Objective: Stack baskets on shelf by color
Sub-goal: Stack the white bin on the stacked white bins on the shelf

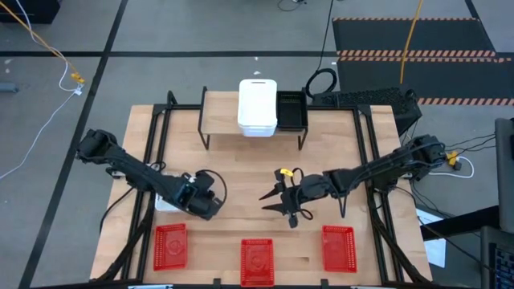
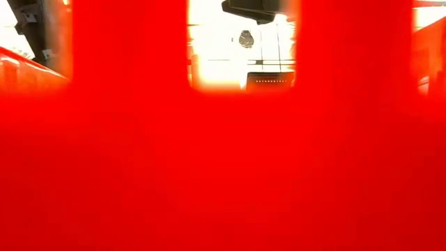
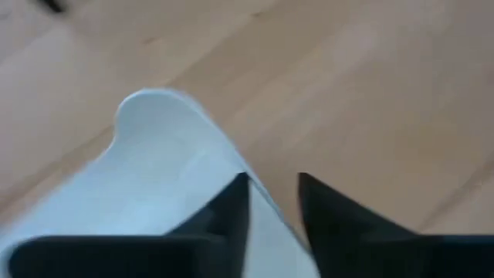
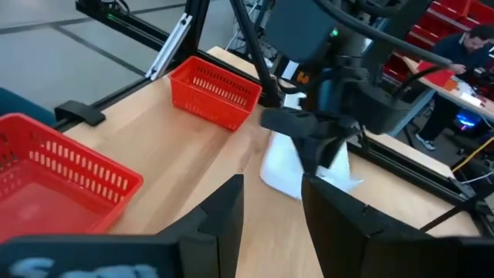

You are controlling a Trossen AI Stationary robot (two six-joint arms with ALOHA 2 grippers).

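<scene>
A white stack (image 1: pixel 257 107) and black baskets (image 1: pixel 291 110) stand on the shelf (image 1: pixel 218 108) at the far side. Three red baskets (image 1: pixel 170 245) (image 1: pixel 257 261) (image 1: pixel 338 246) sit along the near edge. My left gripper (image 1: pixel 199 201) (image 3: pixel 270 181) is left of centre, closing on another white basket (image 3: pixel 154 177) (image 4: pixel 297 166), which its arm mostly hides from above. My right gripper (image 1: pixel 271 202) (image 4: pixel 272 181) hovers open and empty right of centre, its fingers pointing toward the left gripper. The low view is filled by a red basket (image 2: pixel 223 160). My left gripper straddles the white basket's side wall at the rim (image 3: pixel 258 193), close to a rounded corner, with one finger (image 3: pixel 231 208) inside and the other (image 3: pixel 332 224) outside. It comes from above, pointing down. The basket stands on the table below the fingers.
Black frame rails (image 1: pixel 152 152) (image 1: pixel 371 152) run along both sides of the table. Bare wood (image 1: pixel 241 172) lies between the shelf and the row of red baskets. A keyboard (image 1: pixel 373 98) and cables lie beyond the far right corner. A person (image 4: pixel 463 46) sits in the room behind.
</scene>
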